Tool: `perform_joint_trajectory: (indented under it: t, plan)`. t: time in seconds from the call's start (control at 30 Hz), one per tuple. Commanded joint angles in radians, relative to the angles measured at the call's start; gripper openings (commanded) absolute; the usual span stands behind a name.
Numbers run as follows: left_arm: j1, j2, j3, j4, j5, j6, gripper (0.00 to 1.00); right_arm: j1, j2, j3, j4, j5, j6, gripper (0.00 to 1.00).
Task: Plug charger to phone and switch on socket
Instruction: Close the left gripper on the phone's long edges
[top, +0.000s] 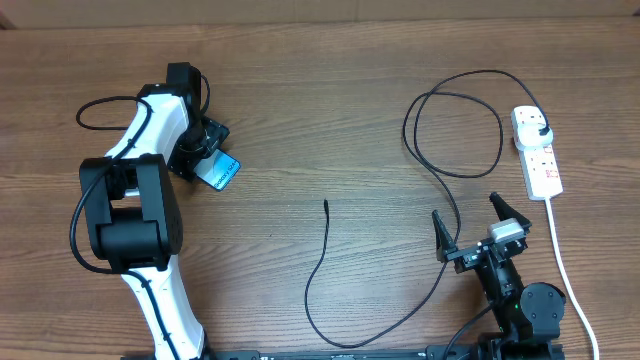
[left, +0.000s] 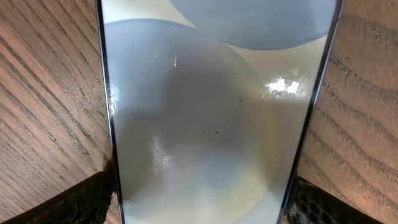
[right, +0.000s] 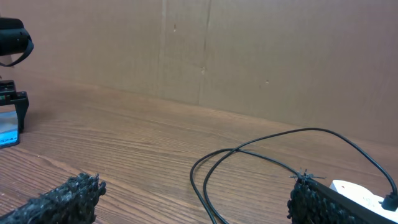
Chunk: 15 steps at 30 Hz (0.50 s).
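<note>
The phone (top: 219, 173) has a light-blue lit screen and lies on the table at the left. It fills the left wrist view (left: 211, 118). My left gripper (top: 203, 150) is closing on the phone, one finger at each long edge (left: 202, 199). The charger, a thin black cable (top: 322, 262), lies loose; its connector tip (top: 326, 204) rests mid-table, apart from the phone. Its white plug (top: 541, 131) sits in the socket, a white power strip (top: 538, 152) at the right. My right gripper (top: 466, 210) is open and empty above the table, near the cable loop (right: 214, 165).
A white cord (top: 565, 262) runs from the power strip to the front edge. A cardboard wall (right: 249, 50) stands behind the table. The strip's corner shows in the right wrist view (right: 357, 190).
</note>
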Motion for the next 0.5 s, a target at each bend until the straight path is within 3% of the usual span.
perform_joint_trajectory:
  t: [0.0, 0.47]
  plan:
    - [0.002, 0.027, -0.01, -0.006, -0.009, 0.015, 0.88, 0.005, -0.005, -0.011, 0.006, -0.004, -0.004, 1.0]
    - [-0.011, 0.027, -0.01, -0.006, -0.006, 0.014, 0.82, 0.005, -0.005, -0.011, 0.006, -0.004, -0.004, 1.0]
